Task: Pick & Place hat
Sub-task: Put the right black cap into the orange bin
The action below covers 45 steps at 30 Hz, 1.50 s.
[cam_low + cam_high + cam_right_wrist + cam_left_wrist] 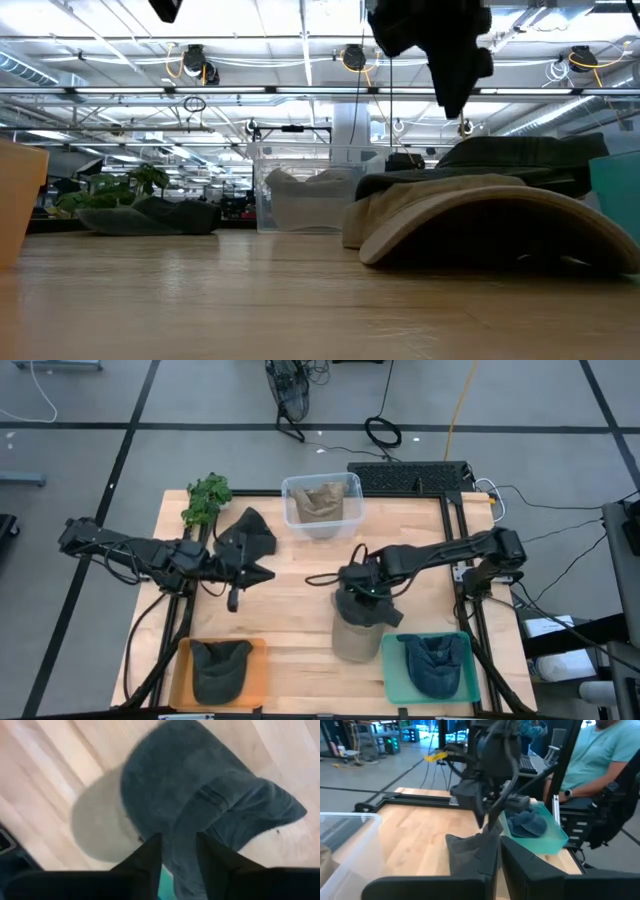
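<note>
A dark grey hat lies on top of a beige hat at the table's near middle; both also show in the low view, the dark hat resting on the beige hat. My right gripper is open just above the dark hat, its fingers pointing down and clear of it in the low view. My left gripper is shut and empty, held up above the table's left middle. A black hat lies flat on the table on its far side.
A clear bin with a beige hat stands at the far middle and a green plant at the far left. An orange tray holds an olive hat; a teal tray holds a blue hat. A person sits beyond the table's right edge.
</note>
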### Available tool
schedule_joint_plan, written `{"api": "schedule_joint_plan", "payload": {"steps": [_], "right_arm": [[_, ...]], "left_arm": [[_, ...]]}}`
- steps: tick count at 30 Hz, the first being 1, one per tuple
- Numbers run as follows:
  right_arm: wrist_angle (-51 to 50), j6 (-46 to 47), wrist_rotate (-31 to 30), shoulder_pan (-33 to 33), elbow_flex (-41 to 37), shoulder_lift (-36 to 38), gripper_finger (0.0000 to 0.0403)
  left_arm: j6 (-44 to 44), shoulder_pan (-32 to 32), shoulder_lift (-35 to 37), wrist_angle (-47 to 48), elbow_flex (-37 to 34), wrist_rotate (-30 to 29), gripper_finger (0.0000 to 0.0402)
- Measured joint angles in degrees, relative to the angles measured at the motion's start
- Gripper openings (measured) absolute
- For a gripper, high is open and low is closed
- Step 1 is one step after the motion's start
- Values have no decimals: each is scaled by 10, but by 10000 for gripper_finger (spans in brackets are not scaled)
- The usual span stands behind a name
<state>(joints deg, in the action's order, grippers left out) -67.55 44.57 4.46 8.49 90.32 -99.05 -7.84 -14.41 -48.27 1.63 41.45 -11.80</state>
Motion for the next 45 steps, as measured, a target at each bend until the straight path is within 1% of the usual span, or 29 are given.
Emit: {"api": "schedule_joint_plan", "payload": {"steps": [5, 8, 11, 15, 19, 23, 26, 31, 32, 35, 37, 39, 42, 45], "right_arm": [[-5, -2, -3, -13, 0, -23, 163], [-5, -3, -17, -20, -1, -33, 192], [0, 0, -13, -27, -18, -34, 207], [2, 17, -10, -33, -51, -34, 207], [37, 19, 15, -33, -74, -33, 190], [64, 15, 31, -31, -88, -33, 154], [65, 0, 30, -31, -89, -33, 111], [65, -43, 27, -31, -89, -33, 18], [65, -53, 25, -31, -89, -33, 9], [56, -75, 25, -31, -88, -33, 10], [27, -95, 27, -31, -76, -33, 4], [2, -130, 11, -25, -62, -24, 2], [-13, -196, -38, -8, -23, -4, 1], [14, -290, -105, 17, 19, 12, 0]], "left_arm": [[0, -11, 0, -1, 0, 0, 26], [2, -11, 0, -1, 0, -2, 26], [2, -11, 0, -1, 0, -2, 26], [2, -11, 0, -2, 0, -2, 26], [2, -11, 0, -2, 0, -2, 26], [2, -11, 0, -2, 0, -3, 26], [2, -11, 0, -2, 0, -3, 26], [3, -11, 0, -2, 0, -3, 26], [3, -11, 0, -2, 0, -3, 26], [4, -11, 0, -2, 0, -3, 26], [12, -11, 0, -1, 0, -3, 26], [38, -11, 0, -1, 0, -3, 26], [84, -11, 0, -1, 0, -4, 26], [100, -11, 0, -2, 0, -5, 26]]}}
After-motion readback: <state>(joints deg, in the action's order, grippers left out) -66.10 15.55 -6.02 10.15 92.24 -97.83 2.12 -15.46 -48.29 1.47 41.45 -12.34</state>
